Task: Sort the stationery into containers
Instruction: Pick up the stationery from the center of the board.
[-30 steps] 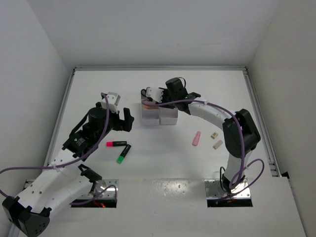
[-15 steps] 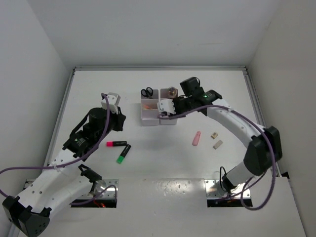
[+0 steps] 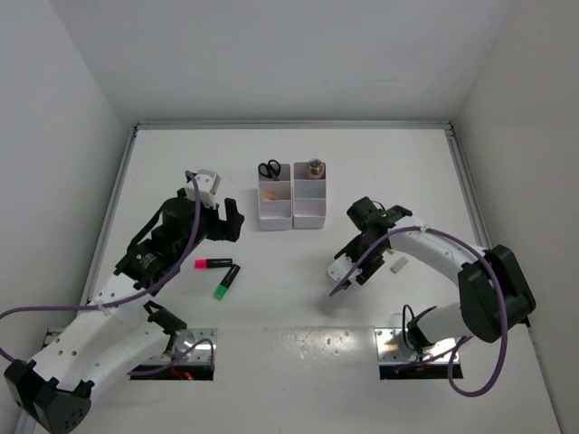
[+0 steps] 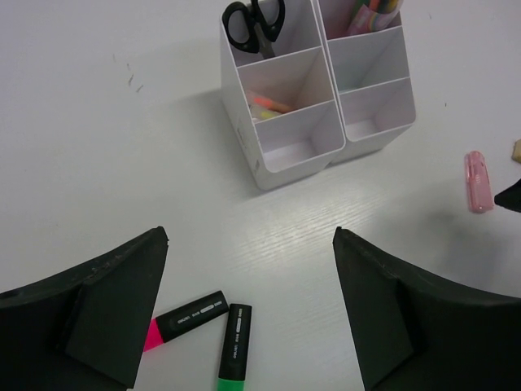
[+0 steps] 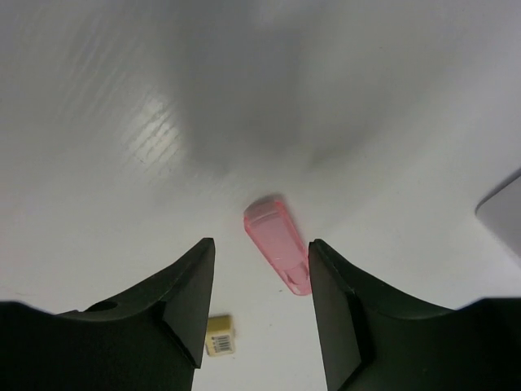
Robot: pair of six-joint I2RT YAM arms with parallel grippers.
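Observation:
Two white three-compartment containers (image 3: 261, 206) (image 3: 323, 213) stand side by side mid-table, and both show in the left wrist view (image 4: 244, 138) (image 4: 381, 137). Black-handled scissors (image 4: 255, 24) stand in the left box's far compartment. My right gripper (image 5: 260, 243) is open and hovers over the pink tube (image 5: 281, 248), which lies between its fingers. The top view shows this gripper (image 3: 365, 249) covering the tube. My left gripper (image 4: 251, 236) (image 3: 226, 220) is open and empty above the pink highlighter (image 4: 183, 318) and the green highlighter (image 4: 234, 342).
A small beige block (image 5: 219, 335) lies beside my right gripper's left finger, and another (image 3: 398, 265) lies just right of that arm. A thick multicoloured object stands in the right box's far compartment. The highlighters (image 3: 213, 263) (image 3: 226, 281) lie left of centre.
My right arm swung from over the containers down and to the right, and now sits over the pink tube. My left arm stayed nearly in place.

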